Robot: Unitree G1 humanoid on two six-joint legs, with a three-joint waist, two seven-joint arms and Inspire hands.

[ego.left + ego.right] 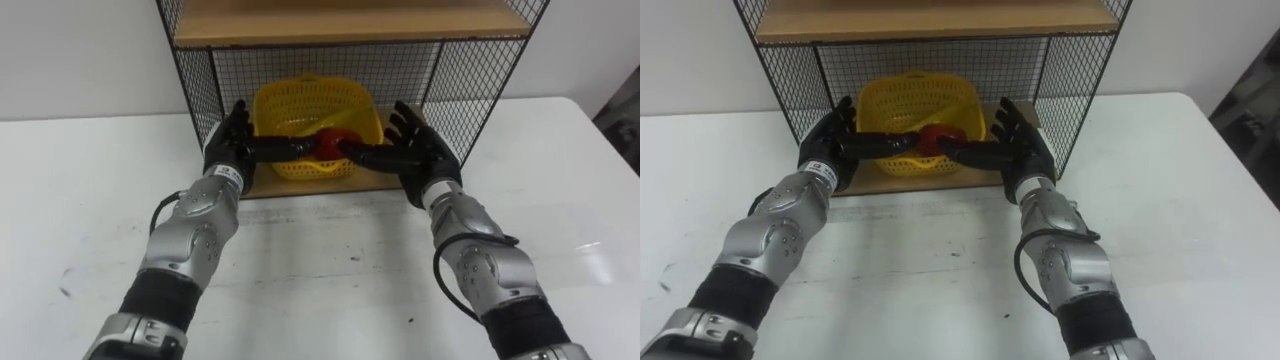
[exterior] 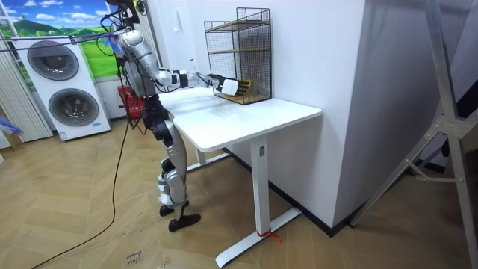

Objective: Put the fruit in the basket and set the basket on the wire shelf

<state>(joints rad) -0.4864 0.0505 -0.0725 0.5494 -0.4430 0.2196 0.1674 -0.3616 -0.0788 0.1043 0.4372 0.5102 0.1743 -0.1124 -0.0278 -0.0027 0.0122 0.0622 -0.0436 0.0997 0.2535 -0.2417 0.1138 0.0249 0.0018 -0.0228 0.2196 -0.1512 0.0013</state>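
A yellow mesh basket (image 1: 315,128) (image 1: 920,125) sits on the bottom wooden board of the black wire shelf (image 1: 205,85) (image 1: 790,75) (image 2: 239,56). A red fruit (image 1: 337,142) (image 1: 936,138) shows at its front rim. My left hand (image 1: 232,143) (image 1: 830,145) stands open at the basket's left side, thumb reaching across its front. My right hand (image 1: 420,150) (image 1: 1020,152) stands open at the basket's right side, its thumb pointing toward the fruit. Whether either hand touches the basket is unclear. In the room view I stand at the table's long side with both arms stretched into the shelf.
The shelf stands at the back of a white table (image 1: 330,260) (image 2: 246,119), against the wall. A wooden upper board (image 1: 350,20) lies close above the basket. Wire side walls (image 1: 480,85) flank both hands. Washing machines (image 2: 63,93) stand behind me.
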